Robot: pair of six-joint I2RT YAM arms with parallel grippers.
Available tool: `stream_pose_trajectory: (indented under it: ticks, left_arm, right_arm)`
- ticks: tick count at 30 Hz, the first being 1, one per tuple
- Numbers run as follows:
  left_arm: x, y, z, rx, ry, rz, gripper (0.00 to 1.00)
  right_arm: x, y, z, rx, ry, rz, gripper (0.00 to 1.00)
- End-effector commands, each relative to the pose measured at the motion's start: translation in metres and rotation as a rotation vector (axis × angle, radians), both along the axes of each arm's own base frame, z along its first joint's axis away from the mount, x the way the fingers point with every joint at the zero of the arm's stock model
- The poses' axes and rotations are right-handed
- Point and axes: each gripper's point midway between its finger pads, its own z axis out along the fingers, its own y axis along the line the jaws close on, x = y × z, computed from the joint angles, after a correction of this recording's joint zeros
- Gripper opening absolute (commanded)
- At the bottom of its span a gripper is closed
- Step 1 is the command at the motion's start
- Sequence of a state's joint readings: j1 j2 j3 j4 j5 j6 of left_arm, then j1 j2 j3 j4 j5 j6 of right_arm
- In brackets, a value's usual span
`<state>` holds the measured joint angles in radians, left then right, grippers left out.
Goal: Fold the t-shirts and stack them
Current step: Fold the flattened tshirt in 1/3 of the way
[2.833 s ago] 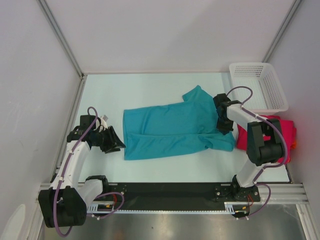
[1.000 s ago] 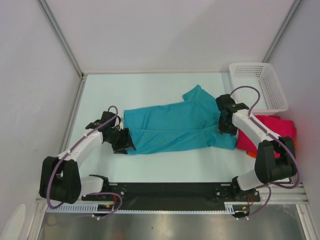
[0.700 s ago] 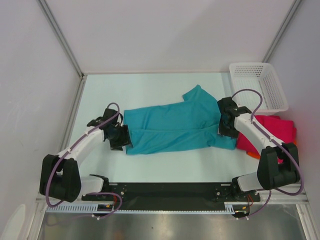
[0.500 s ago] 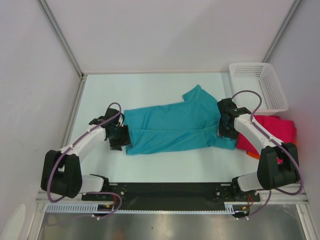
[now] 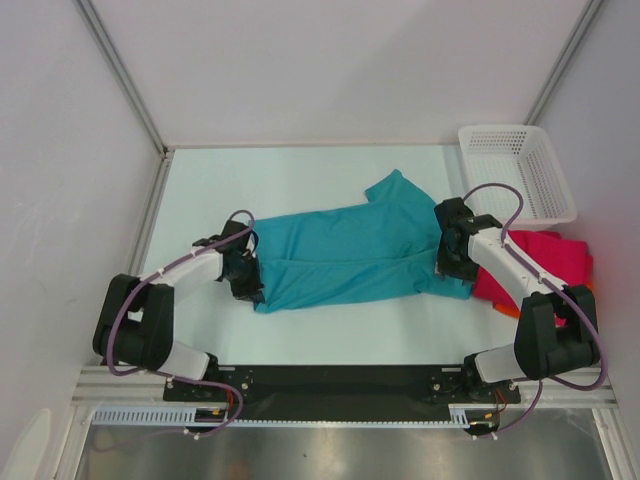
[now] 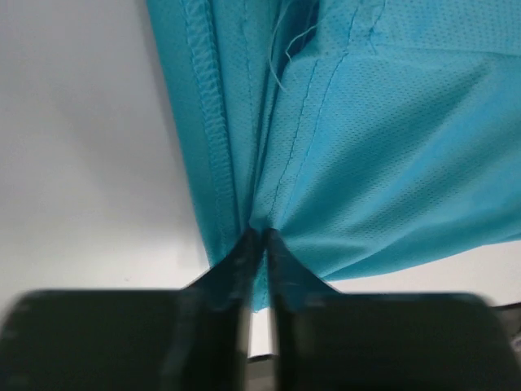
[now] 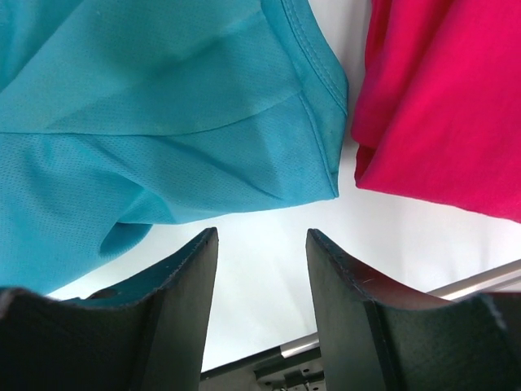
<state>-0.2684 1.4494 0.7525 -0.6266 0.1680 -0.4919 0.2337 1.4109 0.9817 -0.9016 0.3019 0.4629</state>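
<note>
A teal t-shirt (image 5: pixel 350 250) lies folded lengthways across the middle of the table. My left gripper (image 5: pixel 250 283) sits at its left hem and is shut on the teal cloth (image 6: pixel 358 155), which bunches into the closed tips (image 6: pixel 259 238). At the shirt's right end my right gripper (image 5: pixel 452 262) stands open, its fingers (image 7: pixel 183 269) bare above the white table. The teal corner (image 7: pixel 244 147) lies just past them. A crimson-pink t-shirt (image 5: pixel 545 262) lies to the right, also in the right wrist view (image 7: pixel 448 106). An orange edge (image 5: pixel 508 309) peeks from under it.
A white mesh basket (image 5: pixel 517 172) stands at the back right corner. White walls with metal corner posts (image 5: pixel 120 85) enclose the table. A black rail (image 5: pixel 340 382) runs along the near edge between the arm bases.
My left gripper slid right onto the shirt's left hem and shut on it. The right gripper moved slightly along the shirt's right end and opened.
</note>
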Motion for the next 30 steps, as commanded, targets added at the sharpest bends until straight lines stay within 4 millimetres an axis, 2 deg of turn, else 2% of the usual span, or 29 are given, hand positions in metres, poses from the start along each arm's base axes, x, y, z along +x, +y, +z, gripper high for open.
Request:
stream_pose_trajectory:
  ticks: [1,9,13,17,24,30]
  left_arm:
    - [0.005,-0.013,0.004,-0.062,-0.034,-0.015,0.0]
    - [0.013,-0.005,0.041,-0.037,-0.116,-0.01,0.0]
    - [0.011,0.003,0.058,-0.082,-0.149,0.013,0.0]
    - [0.01,0.026,0.061,-0.073,-0.158,0.071,0.0]
    - [0.009,0.033,0.059,-0.08,-0.157,0.075,0.0]
    - [0.013,0.043,0.061,-0.068,-0.166,0.089,0.0]
  right_arm:
    - [-0.005,-0.002,0.006,-0.001,-0.007,-0.017,0.54]
    - [-0.008,-0.001,0.001,0.008,0.01,-0.018,0.54]
    - [-0.009,-0.001,0.0,0.008,0.016,-0.019,0.54]
    - [-0.01,0.0,0.0,0.009,0.019,-0.017,0.54]
    - [-0.01,-0.005,-0.004,-0.02,0.043,-0.028,0.55]
    - [-0.01,0.0,-0.01,-0.014,0.057,-0.023,0.55]
